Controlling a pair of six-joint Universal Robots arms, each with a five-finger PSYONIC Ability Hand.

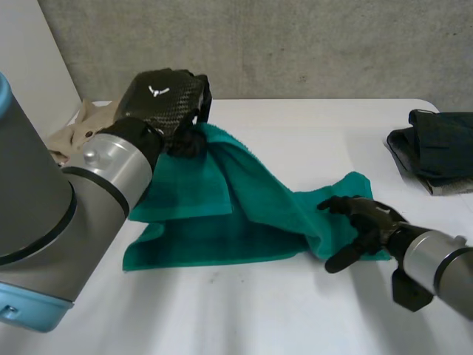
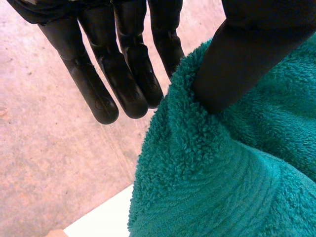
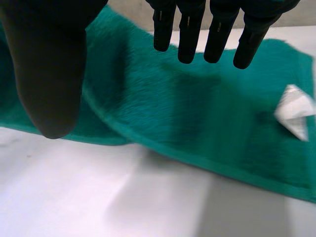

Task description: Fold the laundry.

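A white table (image 1: 295,318), a rough grey concrete wall (image 1: 310,44) behind it.

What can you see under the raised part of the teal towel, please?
Beneath the teal towel, lifted by the left hand, lies its own lower layer on the white table. Anything under that flat layer is covered.

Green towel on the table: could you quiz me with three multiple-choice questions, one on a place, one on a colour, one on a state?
1. Where is the pile of dark clothing? A) at the white table's right edge B) on a chair C) on the floor
2. What colour is the soft terry towel? A) red B) teal green C) yellow
3. How is the robot's right hand? A) clenched B) gripping a cup C) open
Answers: 1 A, it lies apart from the towel; 2 B, plain in every view; 3 C, its fingers are straight, over the towel.
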